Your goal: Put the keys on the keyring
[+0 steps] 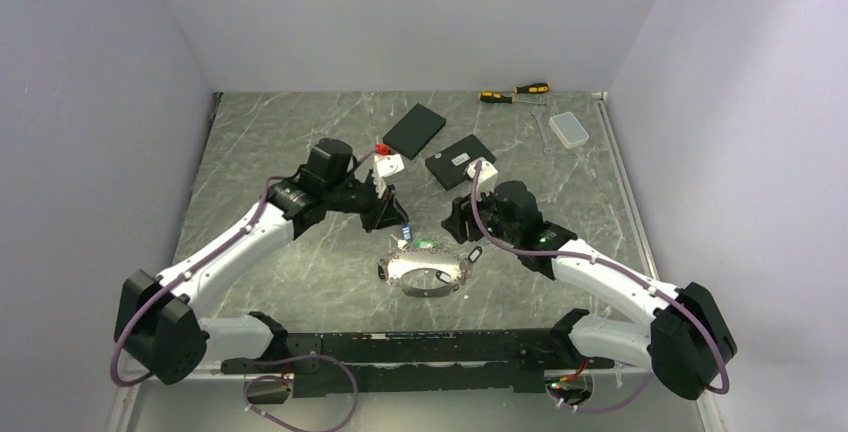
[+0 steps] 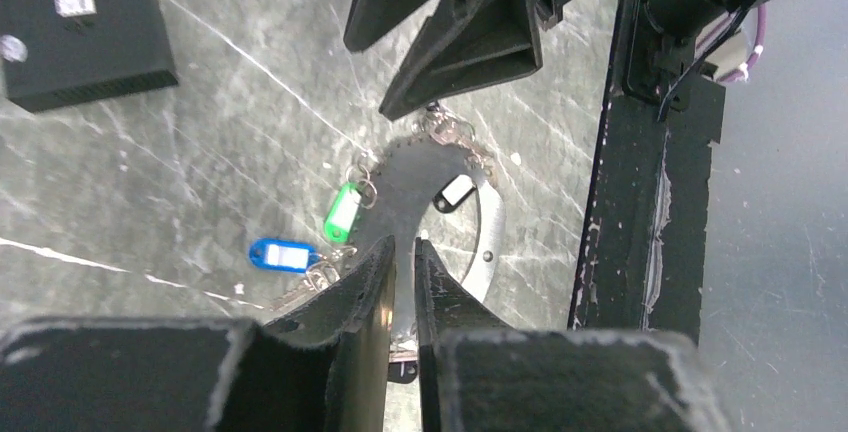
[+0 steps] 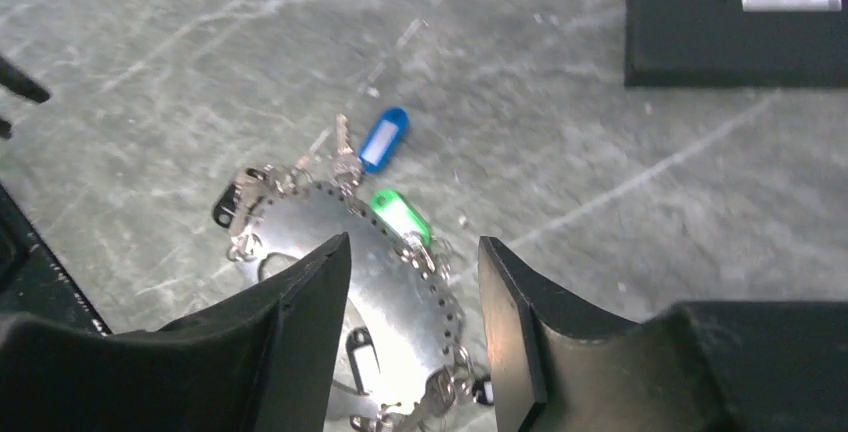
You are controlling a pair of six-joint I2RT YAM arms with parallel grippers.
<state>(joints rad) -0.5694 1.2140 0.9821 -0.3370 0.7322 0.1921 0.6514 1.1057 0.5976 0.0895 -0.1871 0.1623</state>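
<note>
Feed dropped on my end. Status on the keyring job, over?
Left gripper nearly shut, grip unclear. Right gripper open above keyring. Keyring on table, green tag at rim, blue tag just outside. No obstruction seen.

left arm and right arm: white link shells, black joints, purple cable along each. left end effector, right end effector: matte black wedge fingers, edges scuffed pale. green dot on right forearm, probably an LED.
</note>
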